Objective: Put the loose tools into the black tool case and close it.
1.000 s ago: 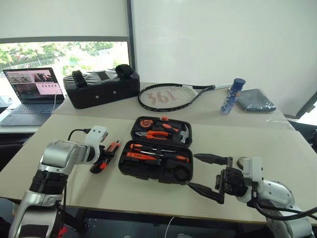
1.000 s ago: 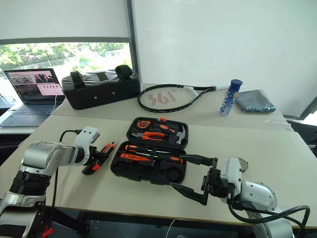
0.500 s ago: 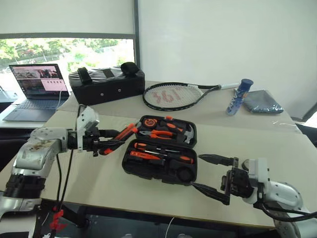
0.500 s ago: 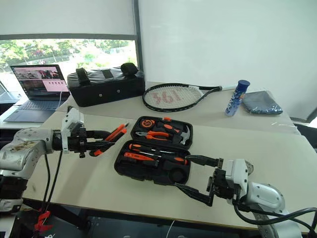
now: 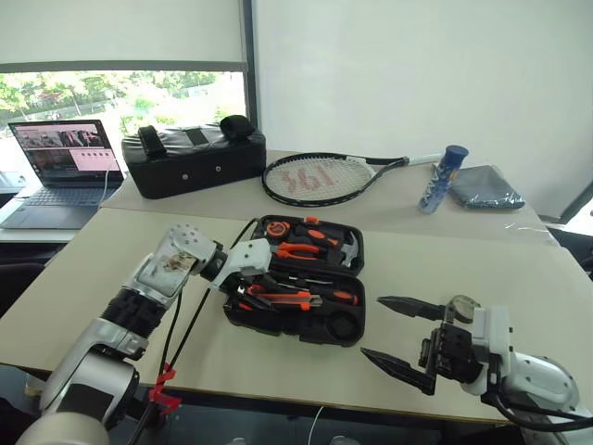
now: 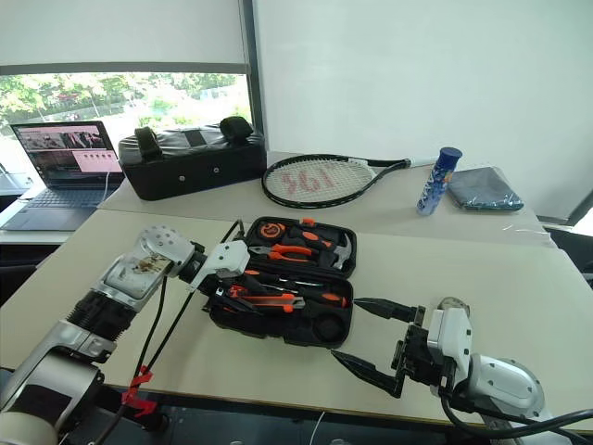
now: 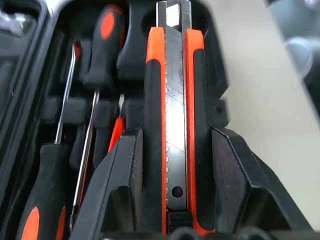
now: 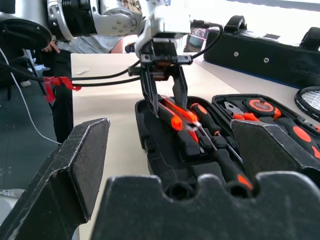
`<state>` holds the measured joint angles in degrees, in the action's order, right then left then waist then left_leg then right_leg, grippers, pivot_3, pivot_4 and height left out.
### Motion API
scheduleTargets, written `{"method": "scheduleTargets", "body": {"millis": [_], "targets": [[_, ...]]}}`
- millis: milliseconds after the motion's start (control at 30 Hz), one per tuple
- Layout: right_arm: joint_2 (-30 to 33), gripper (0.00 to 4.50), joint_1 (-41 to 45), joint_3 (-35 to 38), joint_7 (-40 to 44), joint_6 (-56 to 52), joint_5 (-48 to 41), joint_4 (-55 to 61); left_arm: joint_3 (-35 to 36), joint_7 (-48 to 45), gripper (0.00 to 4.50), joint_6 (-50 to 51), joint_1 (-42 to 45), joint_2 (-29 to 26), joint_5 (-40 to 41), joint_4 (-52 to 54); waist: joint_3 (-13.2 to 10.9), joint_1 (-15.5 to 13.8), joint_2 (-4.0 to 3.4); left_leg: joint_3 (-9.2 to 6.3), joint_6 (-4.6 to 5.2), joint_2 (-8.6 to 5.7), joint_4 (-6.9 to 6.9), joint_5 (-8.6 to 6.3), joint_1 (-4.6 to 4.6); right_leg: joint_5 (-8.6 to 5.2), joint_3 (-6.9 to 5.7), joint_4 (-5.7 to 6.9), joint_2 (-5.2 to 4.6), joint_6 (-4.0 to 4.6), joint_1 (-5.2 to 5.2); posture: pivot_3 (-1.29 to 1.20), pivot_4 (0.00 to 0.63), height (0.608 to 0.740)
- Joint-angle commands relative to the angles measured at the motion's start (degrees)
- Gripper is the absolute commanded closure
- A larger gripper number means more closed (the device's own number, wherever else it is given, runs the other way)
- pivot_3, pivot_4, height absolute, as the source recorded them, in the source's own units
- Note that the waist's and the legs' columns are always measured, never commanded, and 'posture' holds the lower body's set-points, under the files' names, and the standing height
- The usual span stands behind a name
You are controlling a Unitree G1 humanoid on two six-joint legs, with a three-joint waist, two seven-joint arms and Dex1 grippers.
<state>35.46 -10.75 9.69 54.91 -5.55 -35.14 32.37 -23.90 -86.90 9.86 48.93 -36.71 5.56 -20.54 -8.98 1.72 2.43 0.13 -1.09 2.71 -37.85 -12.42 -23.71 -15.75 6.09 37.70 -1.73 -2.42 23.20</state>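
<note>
The black tool case (image 5: 278, 329) lies open in the middle of the table, with screwdrivers (image 5: 320, 296) in its near half and pliers, a hammer and a tape measure in its far half. My left gripper (image 7: 175, 137) is shut on the black-and-orange utility knife (image 7: 172, 125) and holds it lengthwise over the slots of the case's near half. Whether the knife touches the case I cannot tell. In the right wrist view the left gripper (image 8: 165, 100) points down into the case. My right gripper (image 5: 373, 326) stands open and holds nothing, just right of the case near the table's front edge.
A tennis racket (image 5: 320, 178) and a bigger black bag (image 5: 193, 162) lie on the far table. A laptop (image 5: 65, 167) stands at the far left. A blue bottle (image 5: 438, 176) and a grey cloth (image 5: 484, 188) sit at the far right.
My left arm has swung right from beside the case to over its near half, rolling the wrist and carrying the utility knife along. The right gripper has moved slightly right and toward the front.
</note>
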Motion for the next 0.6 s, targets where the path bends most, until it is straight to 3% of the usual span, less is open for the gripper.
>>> {"method": "scheduleTargets", "body": {"millis": [33, 367, 600], "targets": [[-0.1, 0.00, -0.5, 1.0, -0.9, 0.2, -0.9, 2.8, -0.7, 0.1, 2.97, -4.2, 1.5, 0.2, -3.3, -2.4, 0.0, 0.0, 0.00, -0.01, 0.00, 0.00, -0.01, 0.00, 0.00, 0.00, -0.01, 0.00, 0.00, 0.00, -0.01, 0.00, 0.150, 0.740], [-0.2, 0.00, -0.5, 0.6, -1.5, 0.7, -0.7, 2.6, -2.5, -1.3, 2.97, -5.4, 0.7, 0.8, -7.1, -3.0, 0.0, 0.5, -0.01, 0.01, 0.00, 0.00, -0.01, 0.00, 0.21, -0.11, 0.07, 0.15, 0.02, -0.19, -0.10, 0.00, 0.150, 0.740], [-0.3, 0.00, 0.6, 0.1, -1.3, 0.8, -0.4, 1.8, -3.0, 1.4, 2.97, 0.9, 0.3, 2.1, -9.7, -1.7, 0.0, 0.5, -0.06, 0.02, 0.00, 0.00, -0.01, 0.00, 0.47, -0.15, 0.12, 0.22, 0.04, -0.24, -0.30, 0.00, 0.150, 0.740]]}}
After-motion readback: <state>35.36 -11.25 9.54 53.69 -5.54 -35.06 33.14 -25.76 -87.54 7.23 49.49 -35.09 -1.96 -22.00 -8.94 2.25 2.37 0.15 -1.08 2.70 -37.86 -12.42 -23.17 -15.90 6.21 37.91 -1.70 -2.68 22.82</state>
